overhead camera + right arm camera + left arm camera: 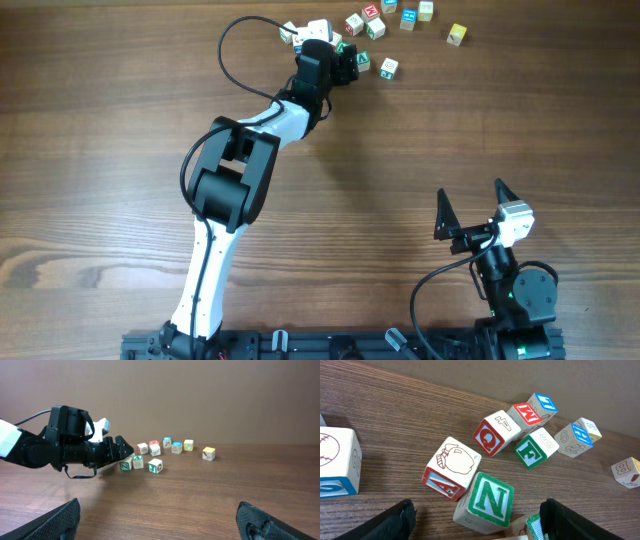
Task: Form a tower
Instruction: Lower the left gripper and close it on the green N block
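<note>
Overhead: left arm [235, 170] is reaching across the bench [120, 120] to its far side, left pincer [348, 62] hovering among loose letter cubes [376, 30], w/ a yellow cube [457, 33] sitting at the row's right end. Right pincer [470, 188] is hanging near the robot's base, well apart from the cubes, jaws spread wide w/ nothing btwn them.

Left wrist: pincer's fingers [395, 520] are standing apart, open, gripping nothing. Tower [487, 502] is showing as a tilted green-N cube lying btwn the fingers, touching neither. A second green-marked cube [534, 527], cut off by the frame bottom, is sitting just beside it. Red A cube [452, 467] is touching the N cube's corner; red Q cube [495, 434] & green F cube [535, 449] are lying beyond.

Right wrist: right pincer's own fingers [55, 520] are framing the shot, wide open & empty. Across the bench, two green-marked cubes are sitting side by side at the left pincer's tip, apparently not stacked. Green J cube [155, 465] is lying just right of them.
</note>
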{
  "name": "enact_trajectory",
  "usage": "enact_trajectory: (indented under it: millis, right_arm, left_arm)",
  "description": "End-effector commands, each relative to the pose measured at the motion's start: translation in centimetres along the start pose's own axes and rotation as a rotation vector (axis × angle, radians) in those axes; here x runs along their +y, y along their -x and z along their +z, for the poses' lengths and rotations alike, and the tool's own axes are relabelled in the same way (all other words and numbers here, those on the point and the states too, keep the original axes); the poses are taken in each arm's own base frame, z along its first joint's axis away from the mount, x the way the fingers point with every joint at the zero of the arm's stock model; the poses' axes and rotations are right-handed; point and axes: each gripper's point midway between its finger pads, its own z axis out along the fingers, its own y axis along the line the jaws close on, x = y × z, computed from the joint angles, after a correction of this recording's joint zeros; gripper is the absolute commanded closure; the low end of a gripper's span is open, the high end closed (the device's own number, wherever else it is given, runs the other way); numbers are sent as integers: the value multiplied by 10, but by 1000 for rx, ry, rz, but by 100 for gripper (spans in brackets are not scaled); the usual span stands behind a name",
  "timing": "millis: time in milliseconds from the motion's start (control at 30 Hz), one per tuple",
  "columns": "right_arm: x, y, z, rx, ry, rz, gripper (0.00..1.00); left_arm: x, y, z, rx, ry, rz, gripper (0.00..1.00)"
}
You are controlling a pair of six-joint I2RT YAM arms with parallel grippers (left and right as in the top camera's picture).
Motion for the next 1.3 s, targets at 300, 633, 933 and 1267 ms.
enact_trajectory:
  millis: [300,633,933,1267]
  right_arm:
    - [1,1,0,-5,5,-15,0]
    - [1,1,0,-5,5,-15,0]
    - [1,1,0,-5,5,-14,0]
    - [1,1,0,-5,5,-14,0]
  left_arm:
    - [15,-19,19,20,26,49,19]
    - [4,-3,17,39,32,52,45]
    - [-8,18,5,41,31,52,56]
    - [-21,39,-11,44,31,80,59]
